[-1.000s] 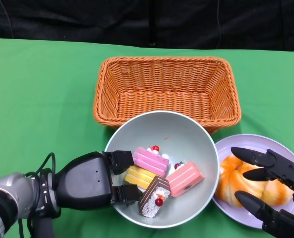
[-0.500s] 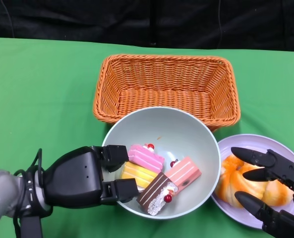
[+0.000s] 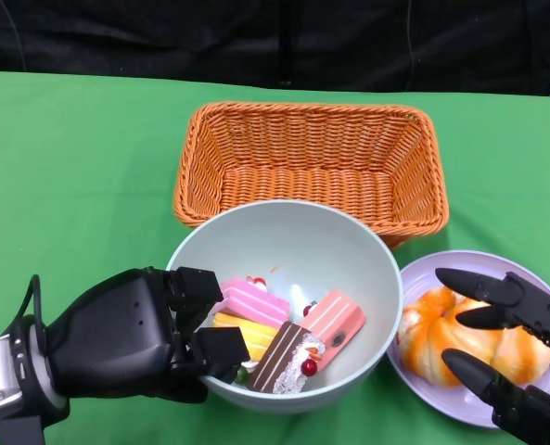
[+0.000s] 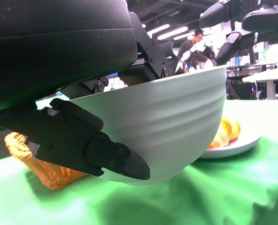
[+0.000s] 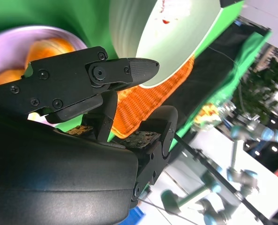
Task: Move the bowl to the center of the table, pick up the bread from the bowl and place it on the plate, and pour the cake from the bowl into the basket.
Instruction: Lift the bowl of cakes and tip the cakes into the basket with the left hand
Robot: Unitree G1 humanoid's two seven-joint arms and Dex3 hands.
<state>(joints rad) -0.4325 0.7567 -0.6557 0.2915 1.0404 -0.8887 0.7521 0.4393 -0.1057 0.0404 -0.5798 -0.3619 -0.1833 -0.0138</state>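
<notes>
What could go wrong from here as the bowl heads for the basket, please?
The left hand grips the bowl at one rim only, lifted off the table, so it could slip or tip early. The cakes lie bunched at the near side; some might spill short of the basket. The right hand hovers by the bread on the plate, close to the bowl, so a bump seems possible.

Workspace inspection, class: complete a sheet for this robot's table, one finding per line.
Surface: green table cover.
Job's things: bowl lifted off the cover, holding cake slices; bread on the plate; basket has nothing inside.
Clutter: nothing seen.
Hands: left hand grips the bowl's rim; right hand open over the plate.
Cables: black cable at the left wrist.
Surroundings: black backdrop; a person and other robot arms visible beyond.
</notes>
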